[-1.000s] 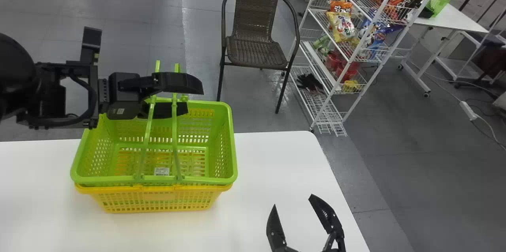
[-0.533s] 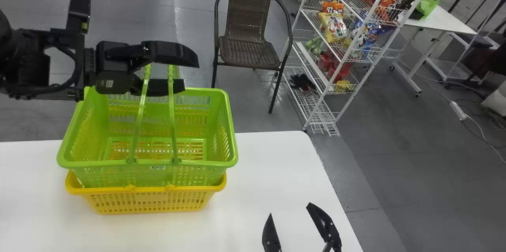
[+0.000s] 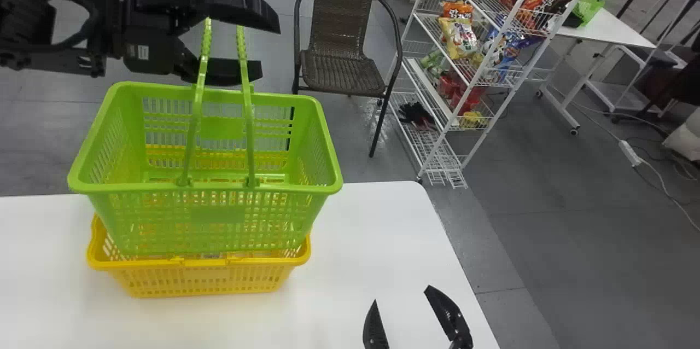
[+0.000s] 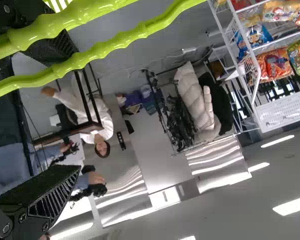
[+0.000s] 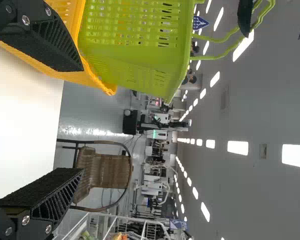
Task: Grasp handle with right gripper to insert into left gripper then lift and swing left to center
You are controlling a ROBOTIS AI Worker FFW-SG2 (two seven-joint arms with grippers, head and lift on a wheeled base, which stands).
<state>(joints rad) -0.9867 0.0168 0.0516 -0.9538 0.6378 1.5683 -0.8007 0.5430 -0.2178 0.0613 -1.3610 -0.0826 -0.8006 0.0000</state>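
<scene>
1. The table [image 3: 383, 261] lies under the load at its far left part; if the swing to the center came too low, the basket's underside could probably scrape along it.
2. The green basket [image 3: 219, 215], the thing to be moved, hangs roughly level above the yellow one, its bottom within or just over that rim; the likeliest fault is a sideways swing begun before it is clear, with the two walls catching.
3. The yellow basket [image 3: 213, 282] rests on the table; nested walls that bind could drag it along or tip it, and a steeper lift first would lessen that risk.
4. The left tool [image 3: 270, 49] is above the green basket, its fingers spread wide rather than pinched; the load seems hung on it more than clamped, so a quick swing might set it rocking or let it slide towards the fingertips.
5. The right tool [image 3: 401, 294] is over the table's near right part, wide apart and holding nothing; it could be struck if the basket came across low and near.
6. The handles [image 3: 248, 119] stand up side by side, a little apart; uneven pull on them might tilt the basket.
</scene>
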